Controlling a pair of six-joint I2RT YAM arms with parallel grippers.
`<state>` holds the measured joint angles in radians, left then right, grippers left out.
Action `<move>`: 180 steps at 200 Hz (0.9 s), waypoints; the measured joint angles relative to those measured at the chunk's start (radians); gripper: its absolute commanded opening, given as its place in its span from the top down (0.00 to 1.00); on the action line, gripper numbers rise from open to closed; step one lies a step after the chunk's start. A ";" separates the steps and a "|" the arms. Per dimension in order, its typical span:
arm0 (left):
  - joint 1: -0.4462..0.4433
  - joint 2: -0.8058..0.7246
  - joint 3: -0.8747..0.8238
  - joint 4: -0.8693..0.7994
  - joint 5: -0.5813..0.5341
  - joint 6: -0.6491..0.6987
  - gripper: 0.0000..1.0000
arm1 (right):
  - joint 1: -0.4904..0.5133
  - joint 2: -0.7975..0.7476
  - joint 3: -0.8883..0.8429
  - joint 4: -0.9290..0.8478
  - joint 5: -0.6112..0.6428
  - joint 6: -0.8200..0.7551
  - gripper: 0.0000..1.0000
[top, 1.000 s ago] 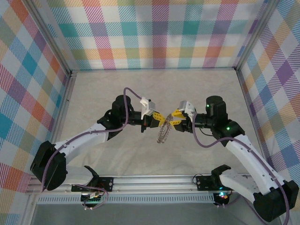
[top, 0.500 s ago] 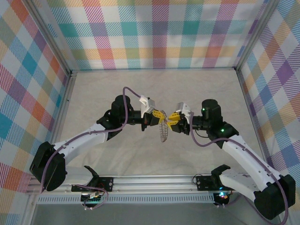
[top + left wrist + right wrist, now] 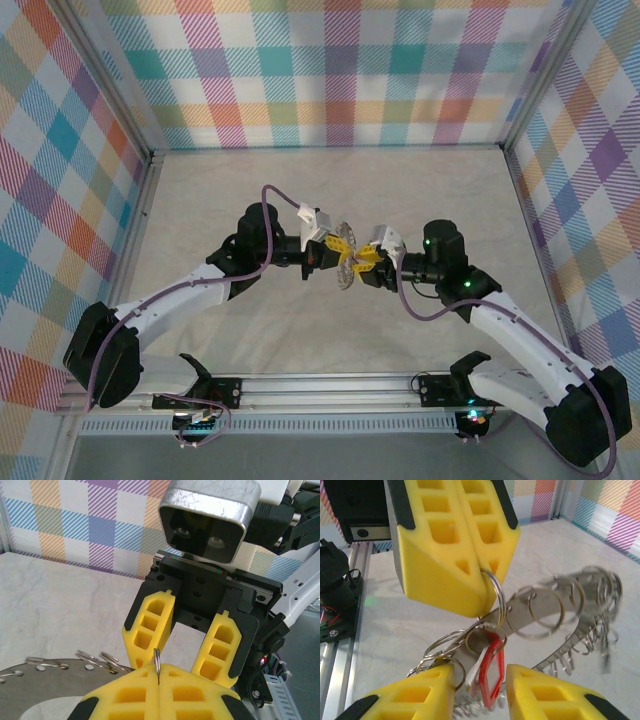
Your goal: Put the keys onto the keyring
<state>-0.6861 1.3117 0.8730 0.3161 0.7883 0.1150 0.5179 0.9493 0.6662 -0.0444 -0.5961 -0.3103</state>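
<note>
The keyring is a flat toothed grey ring held in the air between the two arms. Several small split rings hang on the keyring. My left gripper is shut on one thin split ring at the keyring's edge, which also shows from the right wrist as the split ring. A red-tagged key dangles from a small ring just below it. My right gripper is open, with the red tag hanging between its fingers. The black-tagged key is out of view.
The pale tabletop stretches behind the arms, enclosed by plaid walls. An aluminium rail with the arm bases runs along the near edge. The two grippers face each other closely over the table's middle.
My right gripper has moved left, closing in on the left gripper. The keyring has swung up from hanging low to lying between the two grippers.
</note>
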 measured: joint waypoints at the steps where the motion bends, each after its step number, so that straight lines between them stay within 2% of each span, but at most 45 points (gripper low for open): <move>1: 0.000 0.000 0.000 0.000 0.000 0.000 1.00 | 0.000 -0.002 -0.001 0.000 0.001 0.000 0.66; 39: 0.000 0.002 0.000 -0.003 0.008 0.000 1.00 | 0.000 -0.076 -0.050 0.017 0.032 -0.002 0.59; 180: 0.000 0.015 0.001 0.002 0.025 0.000 1.00 | 0.000 -0.129 -0.096 0.001 0.058 -0.018 0.56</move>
<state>-0.6861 1.3270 0.8738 0.3180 0.8131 0.1146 0.5179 0.8204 0.5701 -0.0433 -0.5381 -0.3286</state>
